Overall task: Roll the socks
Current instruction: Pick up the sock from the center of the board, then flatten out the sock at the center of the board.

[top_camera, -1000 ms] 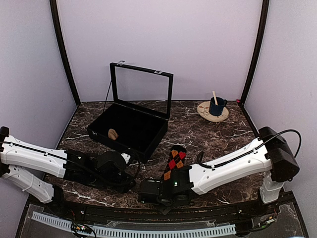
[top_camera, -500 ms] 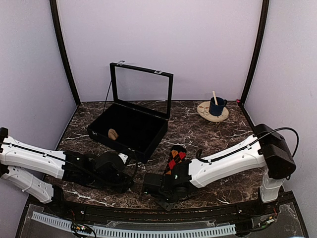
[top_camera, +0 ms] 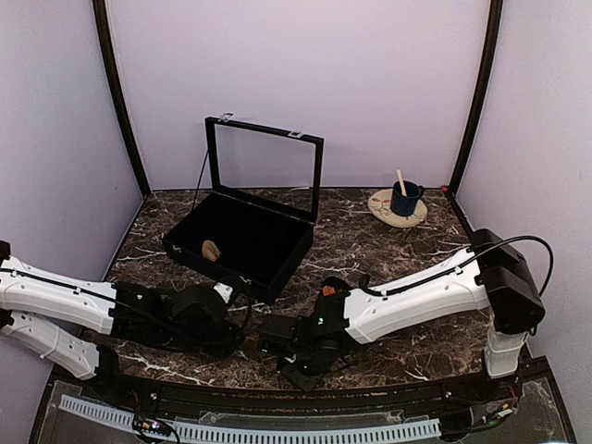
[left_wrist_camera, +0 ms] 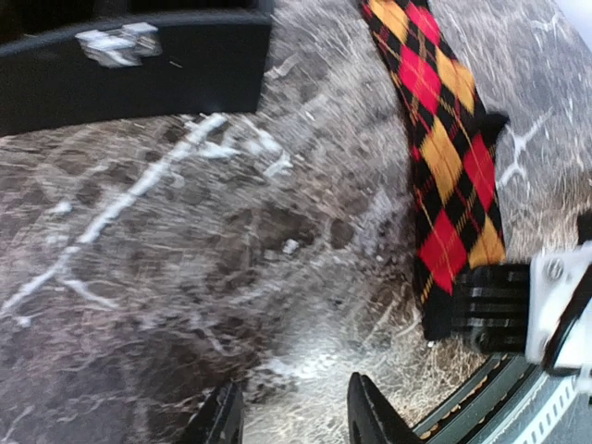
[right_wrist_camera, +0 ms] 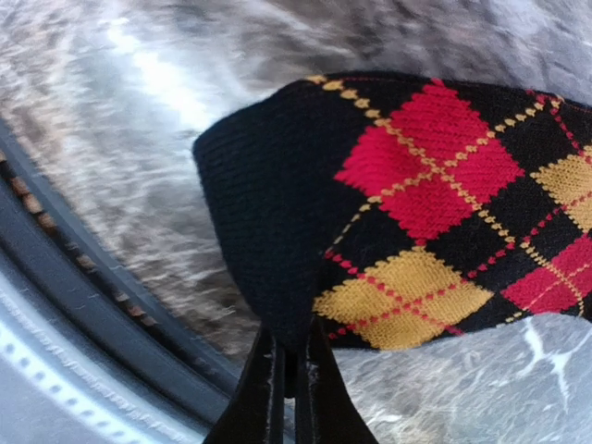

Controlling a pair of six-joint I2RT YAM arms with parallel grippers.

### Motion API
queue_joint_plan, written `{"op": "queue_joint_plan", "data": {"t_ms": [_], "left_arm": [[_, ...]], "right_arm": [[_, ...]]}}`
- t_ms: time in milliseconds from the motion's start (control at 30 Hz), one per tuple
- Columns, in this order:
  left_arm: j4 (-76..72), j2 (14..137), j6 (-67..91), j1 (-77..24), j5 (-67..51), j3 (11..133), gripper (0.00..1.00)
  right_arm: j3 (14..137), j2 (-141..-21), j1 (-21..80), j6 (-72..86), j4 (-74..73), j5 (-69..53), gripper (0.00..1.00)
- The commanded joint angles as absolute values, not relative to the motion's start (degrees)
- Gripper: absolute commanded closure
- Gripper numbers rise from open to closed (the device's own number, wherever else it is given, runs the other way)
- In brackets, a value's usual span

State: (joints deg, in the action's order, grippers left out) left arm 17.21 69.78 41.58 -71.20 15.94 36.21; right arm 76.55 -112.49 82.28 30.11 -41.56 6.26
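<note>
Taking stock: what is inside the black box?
Only a small tan object on the dark floor of the black box. Its near wall hides the floor just behind it.

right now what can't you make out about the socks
- top view: the socks are almost entirely hidden under the right arm.
- right wrist view: one sock or two in the right gripper is unclear; the right edge cuts the fabric off.
- left wrist view: the far end is cut off by the top edge, and the picture is blurred.
</note>
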Motion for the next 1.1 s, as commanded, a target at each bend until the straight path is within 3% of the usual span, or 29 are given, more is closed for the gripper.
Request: {"op": "queue_joint_plan", "data": {"t_ms": [0, 333, 467, 567, 800, 1067], "left_arm": [[23.81, 63.52, 45.84, -71.36, 23.63, 35.44, 0.59], [43.39, 43.08, 61.61, -71.37, 39.35, 36.32, 0.59], [48.45, 40.63, 63.97, -71.37, 42.67, 37.92, 0.59], [50.2, 41.22, 64.66, -71.37, 44.35, 38.78, 0.59], [43.69, 45.7, 60.02, -71.34, 44.23, 38.28, 0.59], [34.94, 52.64, 54.04, -71.27, 41.19, 37.6, 0.59]], "right_arm": [[84.16, -113.48, 82.42, 31.7, -45.04, 2.65, 1.0], [121.44, -121.44, 83.94, 35.29, -56.6, -2.87, 1.0], [125.64, -120.3, 83.85, 38.83, -53.5, -5.17, 1.0], [120.34, -115.84, 83.08, 41.27, -48.89, -3.84, 1.0], [89.92, -99.78, 77.74, 46.31, -38.38, 0.5, 1.0], [67.2, -87.25, 70.08, 48.83, -36.06, 3.77, 1.0]]}}
